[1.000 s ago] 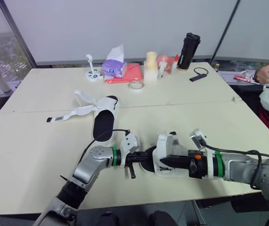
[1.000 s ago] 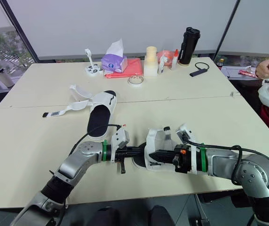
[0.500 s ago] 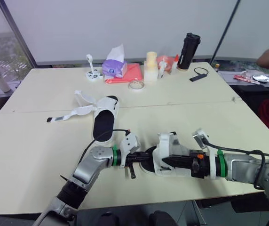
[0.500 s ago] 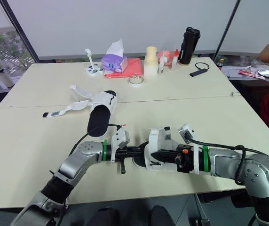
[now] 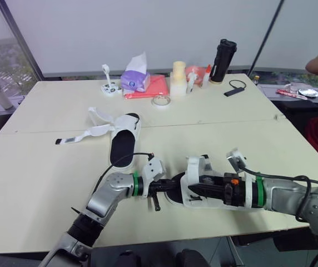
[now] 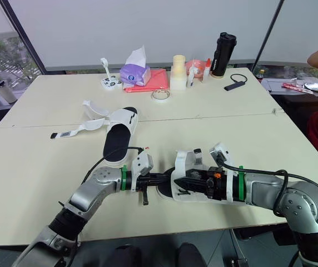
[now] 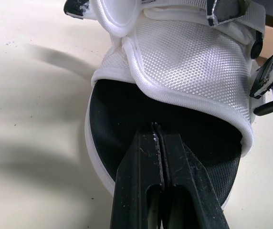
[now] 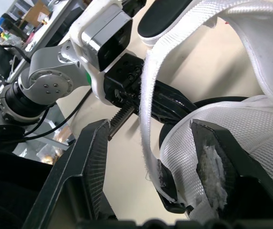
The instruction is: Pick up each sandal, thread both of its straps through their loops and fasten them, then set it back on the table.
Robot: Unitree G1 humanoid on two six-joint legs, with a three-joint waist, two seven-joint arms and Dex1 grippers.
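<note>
Near sandal (image 5: 194,173) lies on the bench (image 5: 34,167), close to its front edge. Left end effector (image 7: 157,131) sits at the sandal's open end, fingers clenched together over the black insole. Right end effector (image 8: 150,131) comes in from the sandal's opposite side, fingers partly open around the white mesh upper, with a loose strap (image 8: 147,90) between them. Second sandal (image 5: 124,142) lies beyond the near sandal and to its left, straps unfastened.

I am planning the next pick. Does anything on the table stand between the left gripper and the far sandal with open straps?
Nothing visible does. Only bare table lies between the left gripper and the far sandal. The left gripper is shut over the insole of the near sandal.
</note>
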